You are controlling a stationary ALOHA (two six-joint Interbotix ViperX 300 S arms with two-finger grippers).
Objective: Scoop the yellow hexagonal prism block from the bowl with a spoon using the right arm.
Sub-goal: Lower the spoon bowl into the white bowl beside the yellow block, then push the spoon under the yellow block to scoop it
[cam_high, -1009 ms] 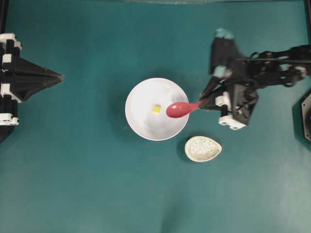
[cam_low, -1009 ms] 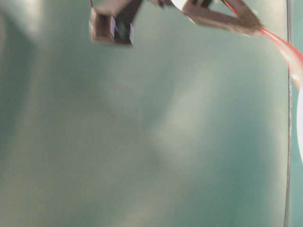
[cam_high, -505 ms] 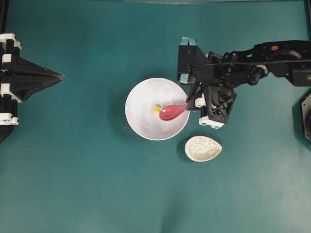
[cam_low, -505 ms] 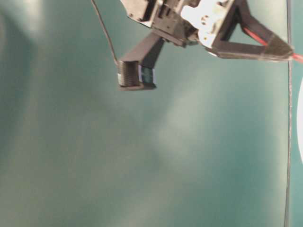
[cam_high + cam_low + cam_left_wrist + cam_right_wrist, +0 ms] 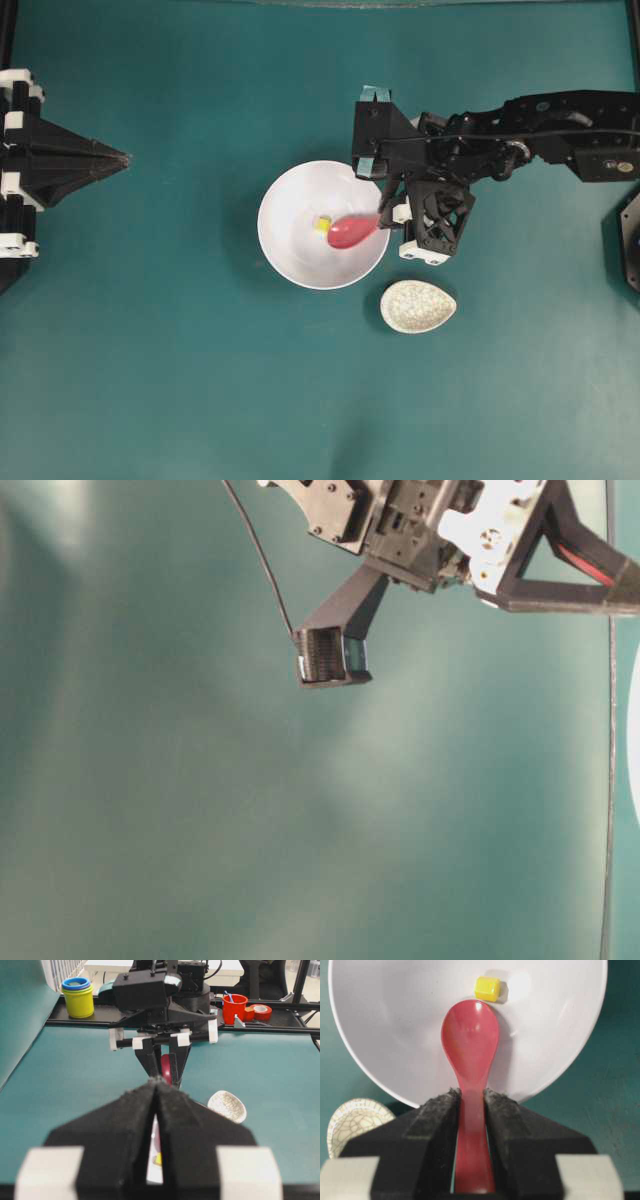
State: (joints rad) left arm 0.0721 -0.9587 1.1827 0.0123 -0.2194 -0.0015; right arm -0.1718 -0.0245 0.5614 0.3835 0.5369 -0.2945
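The white bowl [image 5: 300,250] sits mid-table and holds the tiny yellow block [image 5: 321,224]. My right gripper [image 5: 384,212] is shut on the handle of the pink-red spoon [image 5: 350,231] at the bowl's right rim. In the right wrist view the spoon [image 5: 470,1040] lies inside the bowl [image 5: 385,1020] with its scoop tip just short of the yellow block [image 5: 487,988], and the gripper [image 5: 471,1094] clamps the handle. My left gripper [image 5: 125,157] is shut and empty at the far left; in its own view its tips [image 5: 158,1080] meet.
A speckled off-white spoon rest [image 5: 417,306] lies right of and below the bowl; it also shows in the left wrist view [image 5: 227,1106]. In that view, yellow and blue stacked cups [image 5: 78,996] and a red cup [image 5: 235,1008] stand beyond the table's far edge.
My right arm has moved left toward the bowl and lowered the spoon into it. The scoop now sits right beside the yellow block. The left arm has not moved.
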